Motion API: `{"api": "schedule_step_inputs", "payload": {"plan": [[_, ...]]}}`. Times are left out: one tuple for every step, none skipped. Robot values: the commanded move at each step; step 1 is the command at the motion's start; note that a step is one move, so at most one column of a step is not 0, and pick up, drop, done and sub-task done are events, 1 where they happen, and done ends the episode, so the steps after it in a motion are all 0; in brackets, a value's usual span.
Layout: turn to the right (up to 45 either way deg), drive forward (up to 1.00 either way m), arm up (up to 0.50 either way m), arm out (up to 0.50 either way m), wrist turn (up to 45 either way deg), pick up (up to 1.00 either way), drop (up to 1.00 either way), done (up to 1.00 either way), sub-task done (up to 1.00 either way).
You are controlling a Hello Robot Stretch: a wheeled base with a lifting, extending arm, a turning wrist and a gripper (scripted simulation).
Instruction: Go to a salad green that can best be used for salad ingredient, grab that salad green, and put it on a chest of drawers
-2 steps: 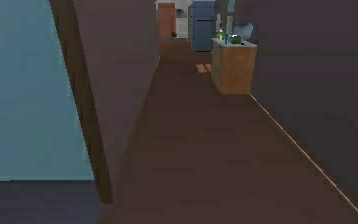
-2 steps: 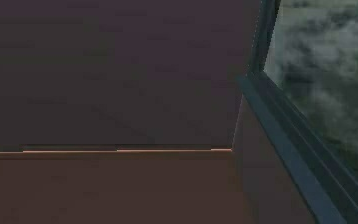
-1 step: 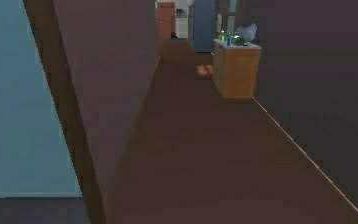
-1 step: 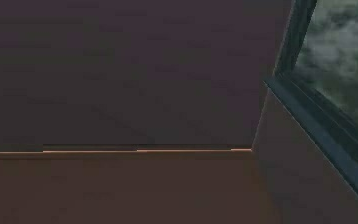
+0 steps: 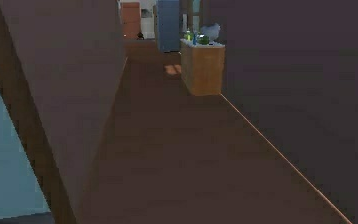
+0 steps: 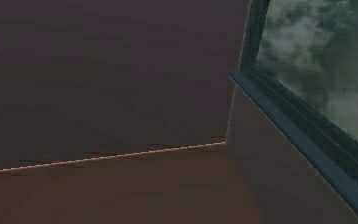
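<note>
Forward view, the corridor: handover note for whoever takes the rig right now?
Things: far down the corridor, on the forward view's right, a wooden cabinet against the wall carries small green things; they are too small to tell whether one is the salad green. A blue panel stands beyond it. The arm side view has a dark wall and a framed pane.
Done: no pick or place evident.
Left: drive to the cabinet, check the greens, grab, find the chest of drawers, place.

Green blobs [image 5: 190, 39] (atop a wooden cabinet [image 5: 203, 70]) too small to identify.
</note>
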Motion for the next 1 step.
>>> {"api": "schedule_step_inputs", "payload": {"plan": [[0.0,1.00,0.00,0.00,0.0,0.00,0.00,0.00,0.00]]}}
